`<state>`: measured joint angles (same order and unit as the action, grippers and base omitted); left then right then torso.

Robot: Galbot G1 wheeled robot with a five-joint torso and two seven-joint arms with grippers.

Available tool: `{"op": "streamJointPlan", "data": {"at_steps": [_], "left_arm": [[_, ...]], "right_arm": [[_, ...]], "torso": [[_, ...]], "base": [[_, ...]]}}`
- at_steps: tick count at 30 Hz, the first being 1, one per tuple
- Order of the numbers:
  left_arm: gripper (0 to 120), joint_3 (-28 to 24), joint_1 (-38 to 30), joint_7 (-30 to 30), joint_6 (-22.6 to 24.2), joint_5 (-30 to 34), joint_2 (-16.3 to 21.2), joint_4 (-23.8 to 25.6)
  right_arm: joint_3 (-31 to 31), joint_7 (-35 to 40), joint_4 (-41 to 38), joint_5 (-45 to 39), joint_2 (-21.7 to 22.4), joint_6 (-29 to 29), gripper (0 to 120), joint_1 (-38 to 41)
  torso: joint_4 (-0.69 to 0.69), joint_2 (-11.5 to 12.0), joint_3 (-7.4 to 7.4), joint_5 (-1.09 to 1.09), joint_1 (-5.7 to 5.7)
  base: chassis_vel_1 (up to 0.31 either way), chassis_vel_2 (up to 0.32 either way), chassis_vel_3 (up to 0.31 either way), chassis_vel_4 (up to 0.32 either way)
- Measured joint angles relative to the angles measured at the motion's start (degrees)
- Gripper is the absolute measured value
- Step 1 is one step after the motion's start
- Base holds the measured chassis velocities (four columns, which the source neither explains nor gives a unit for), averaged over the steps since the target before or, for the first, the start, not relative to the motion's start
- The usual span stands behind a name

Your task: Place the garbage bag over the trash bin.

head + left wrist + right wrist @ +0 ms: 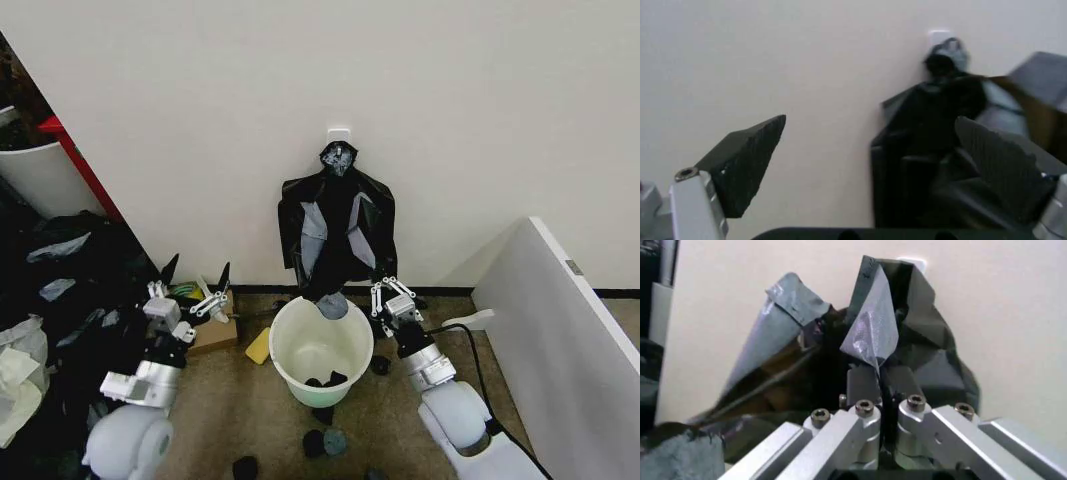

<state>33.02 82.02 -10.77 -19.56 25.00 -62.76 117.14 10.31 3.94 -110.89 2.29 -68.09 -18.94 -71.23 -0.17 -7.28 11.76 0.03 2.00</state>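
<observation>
At far left I see a heap of dark crumpled plastic (70, 270) on the floor. My left gripper (196, 285) hovers beside it, its black fingers (747, 160) spread wide and grasping nothing, well apart from the bin. At centre stands the round white plastic bucket with a pale green lower part (300, 375), upright on the floor, small dark scraps inside. Above it a flat bunch of glossy black bags (337, 230) hangs against the wall. My right gripper (390, 298) sits just beside the bucket's rim, fingers clenched on a thin fold of glossy black plastic bag (870, 335). At right stands a white panel (560, 320).
</observation>
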Motion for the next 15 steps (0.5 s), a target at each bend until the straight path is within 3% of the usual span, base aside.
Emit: {"op": "streamJointPlan", "data": {"at_steps": [7,15], "left_arm": [[100,-5.7,-11.2,-13.7,1.8,4.2,6.4,-6.8],[100,-11.7,-20.5,-14.7,4.7,2.5,7.1,-13.1]], "right_arm": [[-0.9,-2.1,0.4,-1.4,-0.3,-1.4,0,1.0],[-0.8,-2.7,0.0,-1.5,-0.4,-2.0,0,0.7]], "torso": [[-0.03,0.0,0.0,0.02,0.0],[-0.02,0.0,0.0,0.01,0.0]], "base": [[0.0,0.0,0.0,0.0],[0.0,0.0,0.0,0.0]]}}
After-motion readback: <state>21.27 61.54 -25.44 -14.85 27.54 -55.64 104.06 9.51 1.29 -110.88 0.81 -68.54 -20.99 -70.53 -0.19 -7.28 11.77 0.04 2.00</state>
